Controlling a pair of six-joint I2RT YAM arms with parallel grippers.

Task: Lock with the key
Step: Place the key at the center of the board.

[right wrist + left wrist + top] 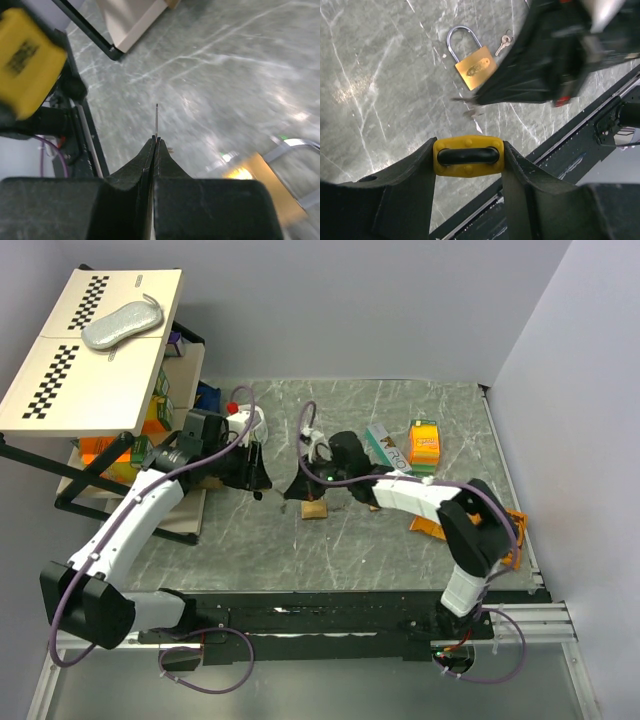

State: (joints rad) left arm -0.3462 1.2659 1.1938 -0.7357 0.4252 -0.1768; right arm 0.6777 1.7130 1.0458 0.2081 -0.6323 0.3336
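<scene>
My left gripper (468, 150) is shut on a yellow padlock (468, 145) with a black shackle, held above the table. My right gripper (156, 140) is shut on a thin key (156, 119) whose blade sticks out past the fingertips. In the right wrist view the yellow padlock (26, 59) is at the upper left, apart from the key. From above, the left gripper (257, 480) and the right gripper (298, 488) face each other closely. A brass padlock (475, 67) with a raised shackle lies on the table, with small keys (503, 44) beside it.
An orange box (424, 440) and a teal-and-white box (385, 445) lie at the back right. A shelf rack with a checkerboard board (90, 340) and a silver pouch (122, 325) stands at the left. The black rail (580, 145) runs along the near edge.
</scene>
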